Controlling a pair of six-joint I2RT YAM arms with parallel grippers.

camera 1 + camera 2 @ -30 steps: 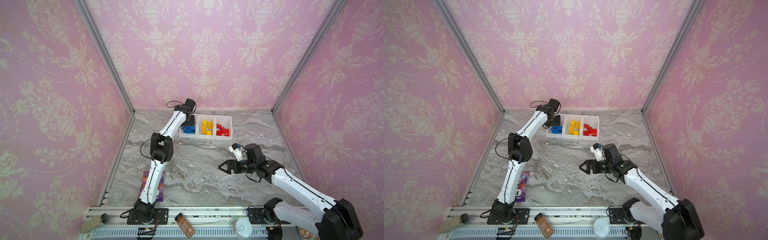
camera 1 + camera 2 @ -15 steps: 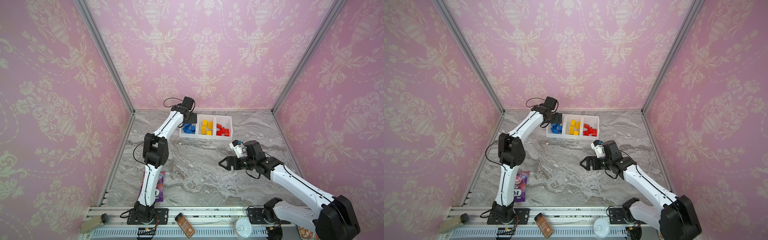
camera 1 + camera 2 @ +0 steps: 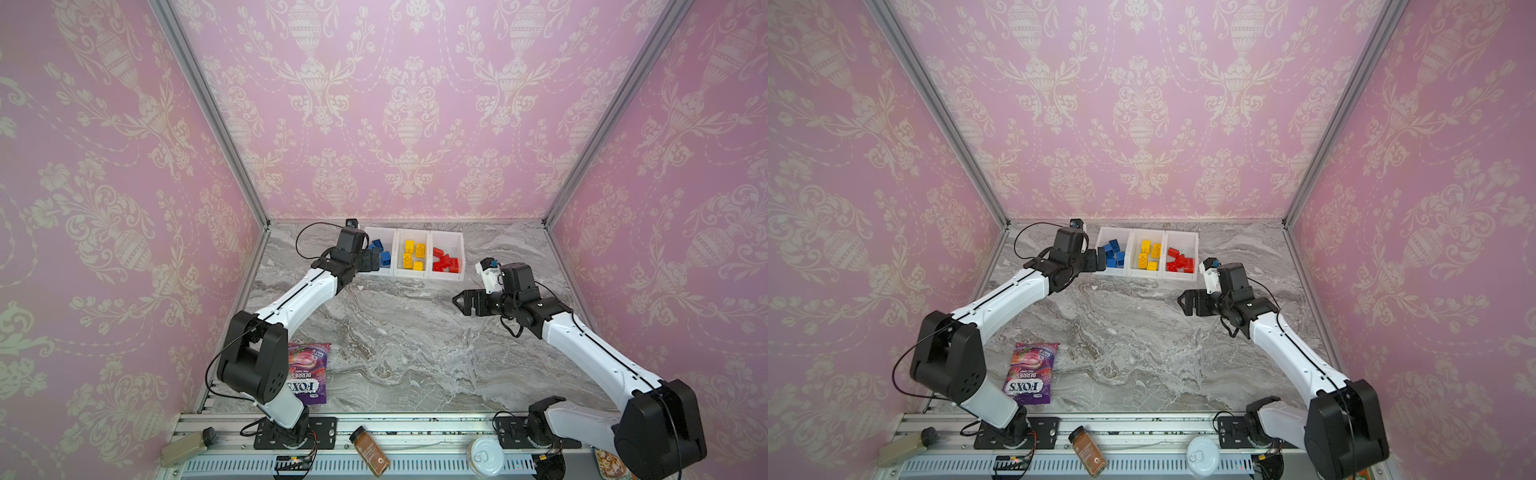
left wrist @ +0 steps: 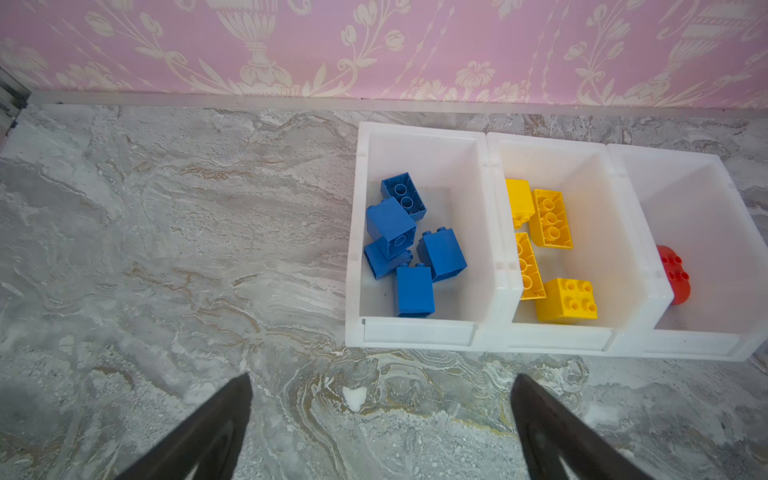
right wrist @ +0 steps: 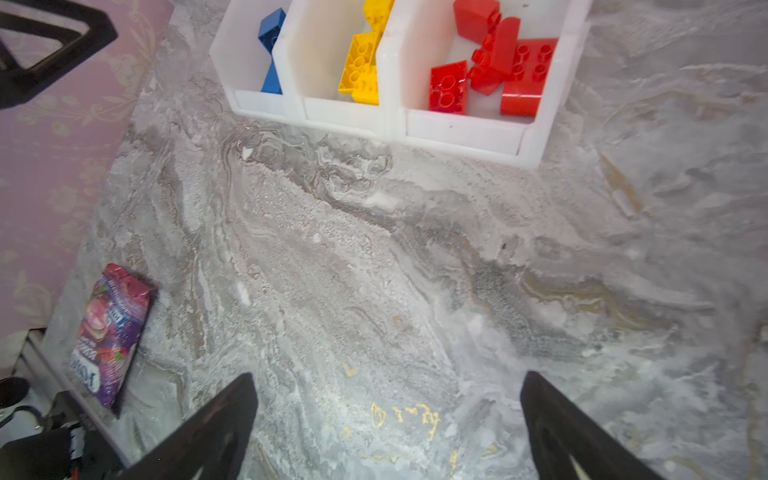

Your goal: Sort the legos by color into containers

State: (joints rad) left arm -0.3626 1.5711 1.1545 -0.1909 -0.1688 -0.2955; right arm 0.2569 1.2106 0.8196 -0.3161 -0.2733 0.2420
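1. Purple candy pouch (image 3: 305, 374): near left, flat on the marble table (image 3: 395, 353).
2. My right gripper (image 5: 386, 376): mid-right, over the table, jaws spread wide, nothing between them.
3. My left gripper (image 4: 381, 376): far left, just in front of the containers (image 4: 419, 332), jaws apart, empty.
4. Containers: far centre, three joined bins. Blue legos (image 4: 409, 291) in the left bin, yellow legos (image 4: 567, 299) in the middle, red legos (image 5: 446, 87) in the right.

Wide open stretch of marble table (image 3: 395, 332) through the middle, white containers (image 3: 409, 274) walling off 12 o'clock, left gripper (image 3: 1102, 258) gaping just beside them at 11 o'clock, right gripper (image 3: 459, 305) gaping at 3 o'clock, candy pouch (image 3: 306, 372) lying flat at 8 o'clock
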